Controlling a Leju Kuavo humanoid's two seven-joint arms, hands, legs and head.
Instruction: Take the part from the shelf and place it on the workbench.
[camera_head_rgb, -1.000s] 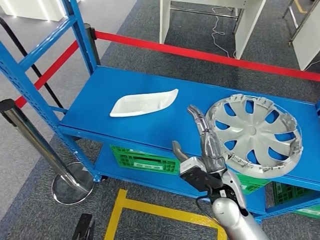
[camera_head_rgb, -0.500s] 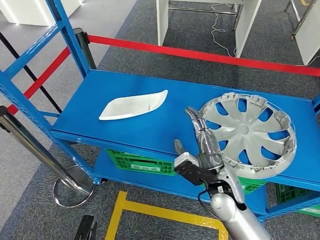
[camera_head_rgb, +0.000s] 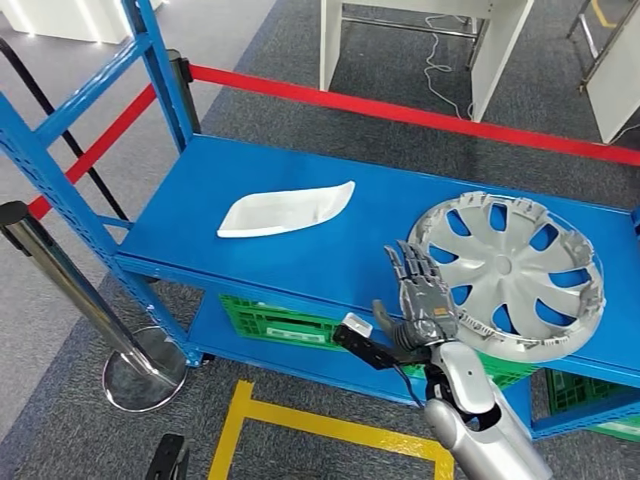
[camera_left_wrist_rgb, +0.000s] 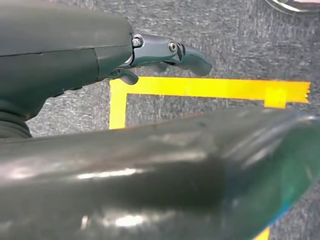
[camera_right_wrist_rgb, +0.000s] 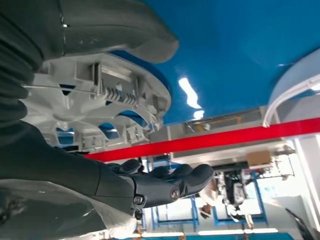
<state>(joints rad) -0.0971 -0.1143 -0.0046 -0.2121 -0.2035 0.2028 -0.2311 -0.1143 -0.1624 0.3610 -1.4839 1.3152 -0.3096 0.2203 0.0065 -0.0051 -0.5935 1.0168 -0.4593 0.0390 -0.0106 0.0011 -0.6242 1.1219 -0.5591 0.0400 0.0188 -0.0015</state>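
The blue shelf (camera_head_rgb: 226, 220) takes up most of the head view, w/ a red barrier tape (camera_head_rgb: 407, 108) strung behind it toward 12 o'clock and a chrome stanchion (camera_head_rgb: 83, 300) at approx. 8 o'clock. Green crates (camera_head_rgb: 287, 322) are stored on the lower tier, under the deck.

The wheel cover (camera_head_rgb: 507, 272), silver and spoked, is laid flat on the shelf deck at approx. 3 o'clock, its near rim overhanging the front edge slightly, which prob. leaves a lip that can be reached from outside. It is judged to be the part to be taken, as the arm is aimed at it; no worktop is seen yet. A white trim piece (camera_head_rgb: 287, 208) is lying on the deck at approx. 11 o'clock, well apart from the cover.

The right robot hand (camera_head_rgb: 419, 295) is raised at the cover's 9 o'clock rim, palm turned toward it, fingers spread and extended, nothing held. In the right wrist view the rim clips of the wheel cover (camera_right_wrist_rgb: 113, 100) are seen between thumb and fingers, so the hand looks set to straddle the rim; contact cannot be confirmed.

The left robot hand (camera_left_wrist_rgb: 166, 50) is hung low over grey carpet and yellow floor tape (camera_left_wrist_rgb: 211, 87), fingers straight, nothing gripped.
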